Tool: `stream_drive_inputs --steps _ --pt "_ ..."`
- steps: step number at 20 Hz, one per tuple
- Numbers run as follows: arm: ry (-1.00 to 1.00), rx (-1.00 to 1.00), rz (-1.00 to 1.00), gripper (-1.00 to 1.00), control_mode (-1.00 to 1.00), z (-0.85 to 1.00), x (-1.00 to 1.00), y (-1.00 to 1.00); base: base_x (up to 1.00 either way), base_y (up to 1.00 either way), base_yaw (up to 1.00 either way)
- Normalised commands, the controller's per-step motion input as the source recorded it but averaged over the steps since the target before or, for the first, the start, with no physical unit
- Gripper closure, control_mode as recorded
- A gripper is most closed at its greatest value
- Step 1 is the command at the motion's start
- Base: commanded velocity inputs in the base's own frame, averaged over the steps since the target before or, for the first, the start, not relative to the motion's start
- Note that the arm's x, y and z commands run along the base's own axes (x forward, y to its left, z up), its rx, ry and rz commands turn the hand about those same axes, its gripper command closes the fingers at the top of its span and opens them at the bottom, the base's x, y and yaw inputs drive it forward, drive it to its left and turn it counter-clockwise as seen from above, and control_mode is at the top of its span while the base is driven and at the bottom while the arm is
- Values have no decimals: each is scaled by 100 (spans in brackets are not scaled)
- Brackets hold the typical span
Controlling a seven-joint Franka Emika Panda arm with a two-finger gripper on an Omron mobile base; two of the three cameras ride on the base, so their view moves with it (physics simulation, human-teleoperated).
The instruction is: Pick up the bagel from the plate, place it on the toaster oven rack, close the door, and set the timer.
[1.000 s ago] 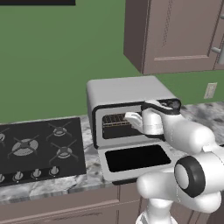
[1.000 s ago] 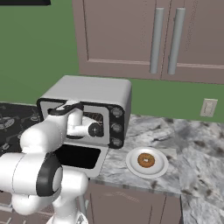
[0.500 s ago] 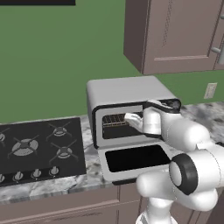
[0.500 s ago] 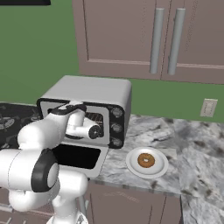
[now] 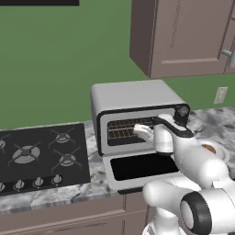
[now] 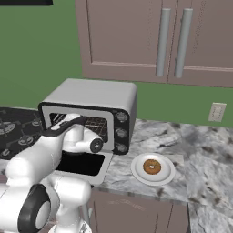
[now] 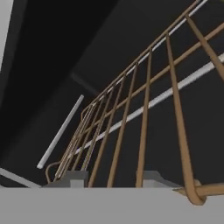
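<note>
The toaster oven (image 5: 133, 94) stands with its door (image 5: 137, 167) folded down flat on the counter. My gripper (image 5: 137, 131) reaches into the cavity at the front of the toaster oven rack (image 5: 121, 128). In the hand view the gripper (image 7: 111, 179) is open at the front of the rack (image 7: 144, 109), and three of its thin bars run between the fingertips (image 7: 72, 178). The golden-brown bagel (image 6: 151, 167) lies in the middle of the white plate (image 6: 135, 169) on the counter right of the oven, apart from the arm. The bagel (image 5: 209, 148) also peeks out behind my forearm.
A black gas stove (image 5: 41, 156) lies left of the oven. Three knobs (image 6: 120, 132) line the oven's right front. Wall cabinets (image 6: 173, 41) hang above, with a wall outlet (image 6: 216, 112) at the right. Marble counter (image 6: 205, 150) stretches right of the plate.
The jaws stand open at the front of the rack. The hand has drawn slightly back and down; bagel and plate have not moved.
</note>
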Motion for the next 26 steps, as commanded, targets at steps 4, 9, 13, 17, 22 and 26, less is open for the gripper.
stream_drive_inputs --steps 4,9,13,17,22,26 --pt "7 0 0 100 -100 0 -56 0 0 0 0" --pt "9 0 0 100 -100 -1 -65 0 0 0 0" --pt "5 0 0 100 -100 -5 -86 0 0 0 0" --pt "0 0 0 -100 -100 -5 -94 1 0 0 0" --pt "-1 0 0 -100 -100 20 -93 4 0 0 0" --pt "-8 0 -6 -100 -100 75 -63 -20 0 0 0"
